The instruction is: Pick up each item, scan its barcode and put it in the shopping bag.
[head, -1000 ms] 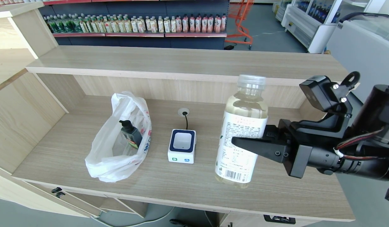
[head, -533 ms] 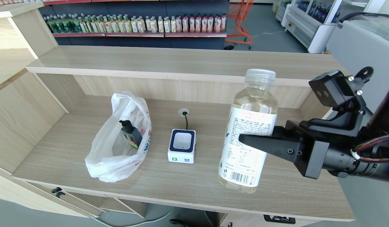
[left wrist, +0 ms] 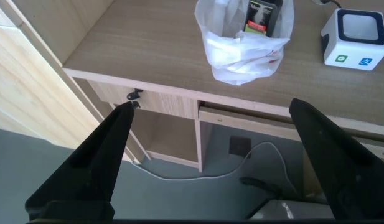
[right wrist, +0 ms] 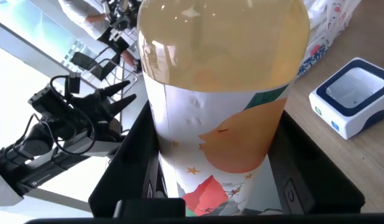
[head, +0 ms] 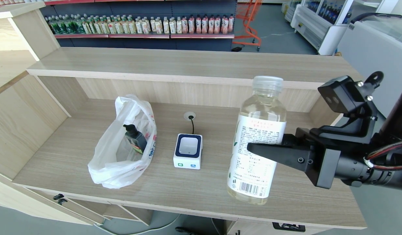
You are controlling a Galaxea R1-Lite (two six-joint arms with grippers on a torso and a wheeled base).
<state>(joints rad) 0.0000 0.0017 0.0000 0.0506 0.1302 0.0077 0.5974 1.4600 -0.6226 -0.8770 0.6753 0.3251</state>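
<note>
Shop counter [head: 73,156]; right gripper [head: 263,144] clamping bottle [head: 258,130], shifted away from scanner [head: 187,150]; scan likely pending; left gripper [left wrist: 210,107] spread wide

- We hold the bottle [head: 258,130] tilted between the fingers of our right gripper [head: 257,146], over the counter [head: 194,192] near its front edge.
- The scanner [head: 187,150] sits on the counter to the left of that gripper, apart from the bottle.
- The shopping bag [head: 104,163] stands farther left of the gripper, just beside the scanner, with a pump bottle [head: 135,138] inside it.
- Our left gripper [left wrist: 210,107] hangs before the counter's front edge; the bag lies ahead of it, the scanner ahead and to its right.
</note>
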